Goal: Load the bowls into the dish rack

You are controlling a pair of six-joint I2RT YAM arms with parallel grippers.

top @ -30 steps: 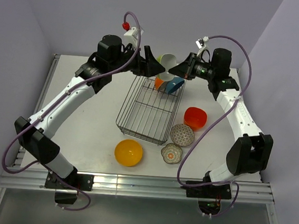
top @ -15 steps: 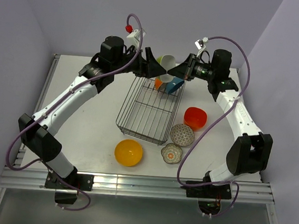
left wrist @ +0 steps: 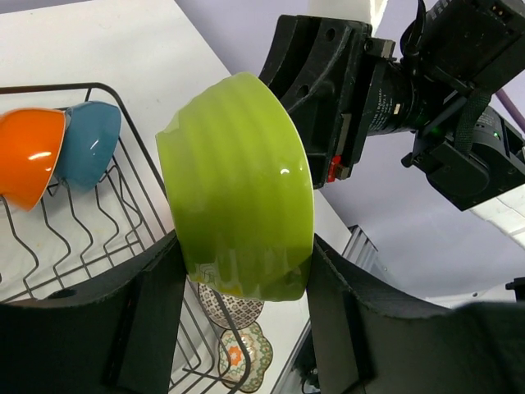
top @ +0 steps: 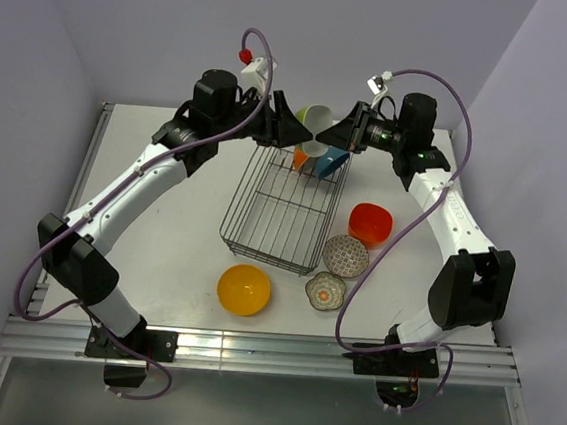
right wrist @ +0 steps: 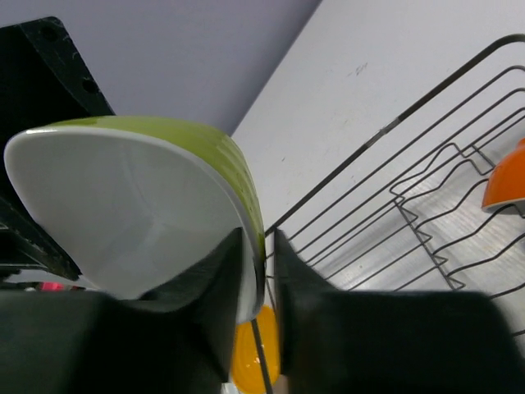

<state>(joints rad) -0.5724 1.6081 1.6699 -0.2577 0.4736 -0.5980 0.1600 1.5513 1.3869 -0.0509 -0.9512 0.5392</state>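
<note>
Left wrist: left hand (left wrist: 242, 250) snug on green bowl (left wrist: 238, 172); right hand (right wrist: 256, 250), rim grip unclear.

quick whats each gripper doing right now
Left gripper: closed on the green bowl, a finger on each side.
Right gripper: jaws straddle the same bowl's rim; whether they grip cannot be told.

Reaches left arm (top: 137, 173) and right arm (top: 454, 214) far forward, forearms angled inward, wrists level. Sets left gripper (top: 297, 128) and right gripper (top: 334, 133) tip to tip. Presses left fingers (left wrist: 156, 279) on opposite sides of green bowl (left wrist: 238, 180). Holds right jaws narrowly parted astride its rim.
</note>
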